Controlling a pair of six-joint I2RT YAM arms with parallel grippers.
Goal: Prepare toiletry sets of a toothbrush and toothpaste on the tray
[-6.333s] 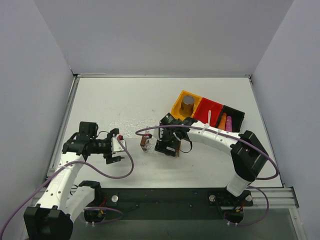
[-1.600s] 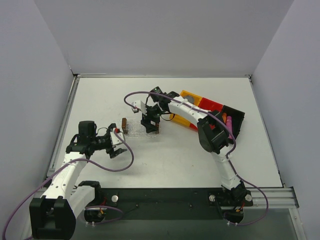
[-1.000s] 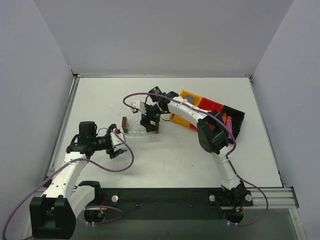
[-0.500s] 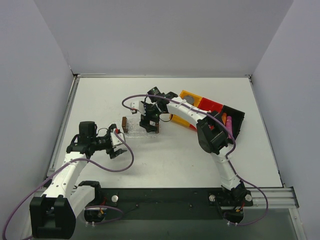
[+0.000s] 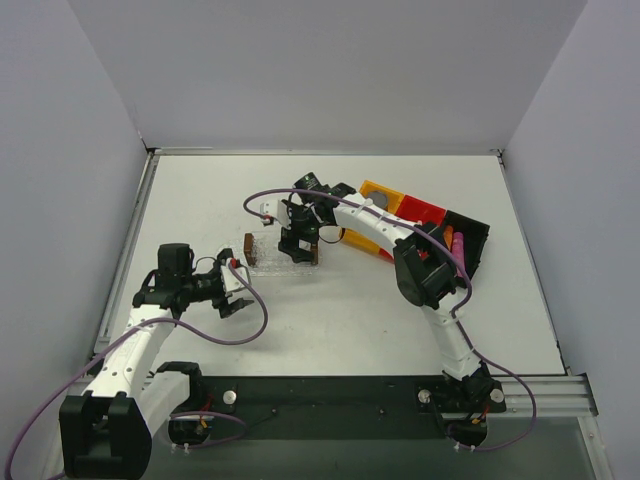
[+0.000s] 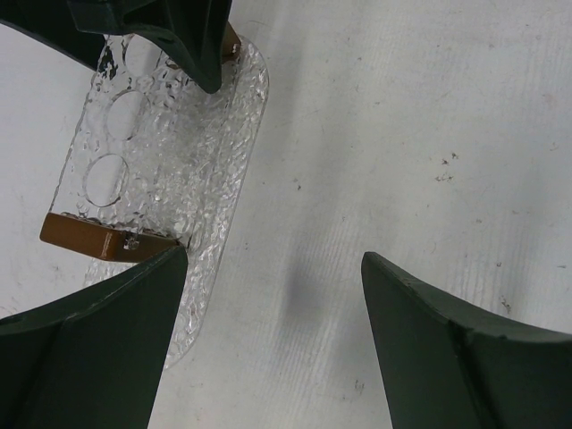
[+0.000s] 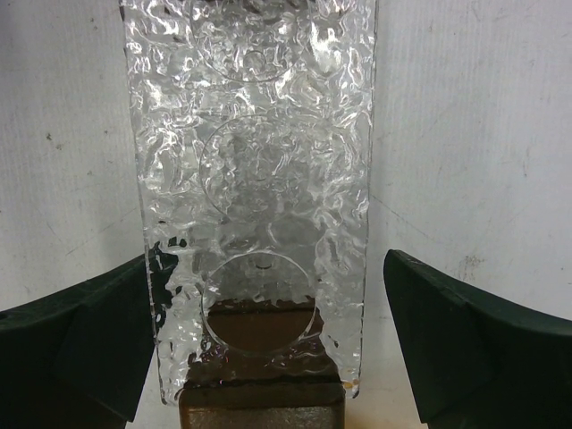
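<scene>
The right claw (image 5: 300, 250) hangs low over the tabletop (image 5: 350, 320) with its fingers spread apart, straddling one end of the clear tray (image 5: 272, 252). In the right wrist view the claw (image 7: 268, 259) has the tray's dark wooden end block (image 7: 261, 413) sitting between its fingers, and the dimpled plastic with round holes (image 7: 259, 134) runs away ahead of it. I cannot tell whether either finger touches the tray's edge. The left claw (image 5: 236, 292) is also spread and holds nothing; in its wrist view the tray (image 6: 170, 152) lies ahead and to the left of the claw (image 6: 274, 256). A pink toothpaste tube (image 5: 458, 244) lies in the black bin (image 5: 473, 232), well to the right of the right claw, beside its arm.
</scene>
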